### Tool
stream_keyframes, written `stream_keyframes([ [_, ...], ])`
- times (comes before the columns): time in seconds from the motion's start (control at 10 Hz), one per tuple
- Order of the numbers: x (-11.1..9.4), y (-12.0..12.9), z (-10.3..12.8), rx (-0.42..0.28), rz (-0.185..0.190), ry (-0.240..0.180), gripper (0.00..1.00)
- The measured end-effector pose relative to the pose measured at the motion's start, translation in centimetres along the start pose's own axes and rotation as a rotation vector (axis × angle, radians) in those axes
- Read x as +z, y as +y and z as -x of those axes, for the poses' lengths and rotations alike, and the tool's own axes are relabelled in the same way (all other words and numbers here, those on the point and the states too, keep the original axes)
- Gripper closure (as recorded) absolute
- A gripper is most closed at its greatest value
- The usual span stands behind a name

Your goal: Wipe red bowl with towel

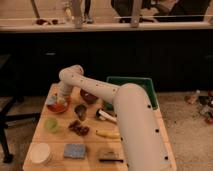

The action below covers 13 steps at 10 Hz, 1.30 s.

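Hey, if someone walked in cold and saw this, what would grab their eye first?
The big cream-white robot arm dominates, sweeping from the lower right up across the wooden table. At the table's far left its gripper, shut, presses the towel into the red bowl. Behind the arm sits a green bin.

Pincer [56,100] presses towel [52,100] into red bowl [58,107].
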Motion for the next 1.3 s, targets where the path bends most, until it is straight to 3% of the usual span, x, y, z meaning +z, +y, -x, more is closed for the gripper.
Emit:
stream_keyframes([
  [0.2, 1.0, -0.7, -1.6, 0.029, 0.011, 0.018, 1.0],
  [0.4, 2.7, -2.2, -1.6, 0.027, 0.026, 0.019, 1.0],
  [0.8, 4.9, -3.5, 2.9, -0.038, 0.049, -0.025, 1.0],
  [1.1, 3.5, -2.2, 3.8, -0.059, 0.046, -0.044, 1.0],
  [1.3, 1.2, -0.7, 2.6, -0.051, 0.034, -0.04, 1.0],
])
